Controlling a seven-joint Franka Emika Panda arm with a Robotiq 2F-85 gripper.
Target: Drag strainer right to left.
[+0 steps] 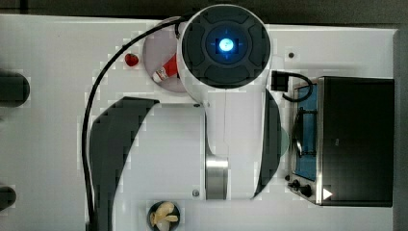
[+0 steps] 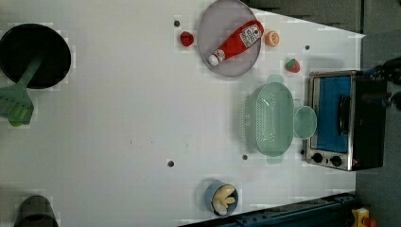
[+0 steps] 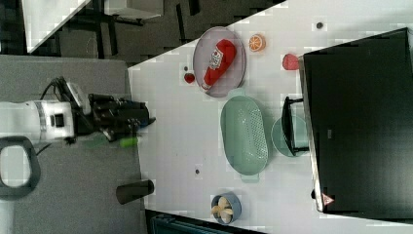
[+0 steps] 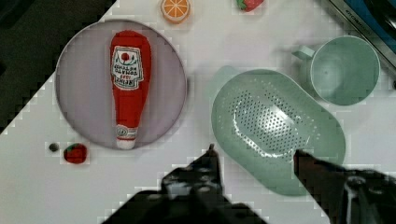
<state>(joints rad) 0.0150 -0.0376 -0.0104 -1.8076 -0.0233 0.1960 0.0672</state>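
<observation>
The strainer (image 2: 268, 119), a pale mint-green oval with a grid of holes, lies on the white table (image 2: 123, 118) between the plate and the toaster oven. It is also in the right view (image 3: 243, 134) and in the wrist view (image 4: 276, 131). My gripper (image 4: 257, 157) is open, its two dark fingers (image 4: 209, 161) spread wide, and the strainer's nearer rim shows between them. The gripper hangs well above the table, touching nothing. In the right view the gripper (image 3: 146, 121) appears far to the right view's left of the strainer.
A round mint mug (image 2: 305, 122) touches the strainer on the oven side. The toaster oven (image 2: 340, 120) stands behind it. A grey plate (image 2: 229, 40) holds a ketchup bottle (image 2: 236, 41). An orange slice (image 2: 272, 38), two strawberries (image 2: 187, 39) and a banana bowl (image 2: 221, 197) lie around.
</observation>
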